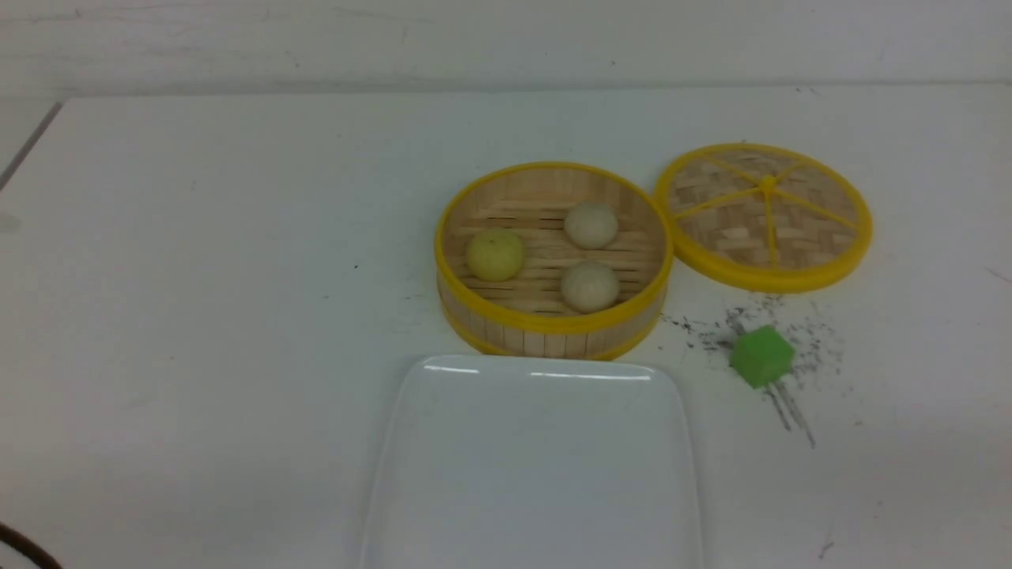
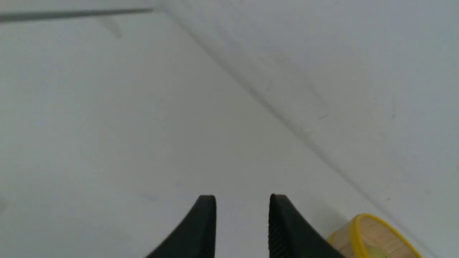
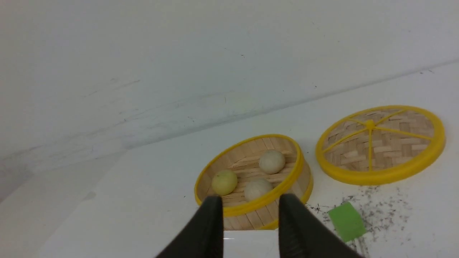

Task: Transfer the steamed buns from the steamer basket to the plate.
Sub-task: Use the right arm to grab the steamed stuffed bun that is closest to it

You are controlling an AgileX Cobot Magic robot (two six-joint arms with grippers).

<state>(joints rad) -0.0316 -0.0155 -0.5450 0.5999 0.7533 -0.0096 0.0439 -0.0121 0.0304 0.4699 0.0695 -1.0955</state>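
Note:
The steamer basket (image 1: 553,320) stands mid-table with its lid off. Inside lie three steamed buns: a pale yellow-green one (image 1: 495,254) at the left, an off-white one (image 1: 591,224) at the back and another (image 1: 590,285) at the front. The white plate (image 1: 538,466) lies empty just in front of the basket. Neither arm shows in the front view. My right gripper (image 3: 251,200) hangs open and empty short of the plate's far edge, facing the basket (image 3: 265,211). My left gripper (image 2: 242,200) is open and empty over bare table, with the basket's rim (image 2: 358,229) off to one side.
The flat woven lid (image 1: 763,215) lies to the right of the basket, touching it or nearly so. A green cube (image 1: 760,356) sits on dark scuff marks in front of the lid. A wall runs along the table's far edge.

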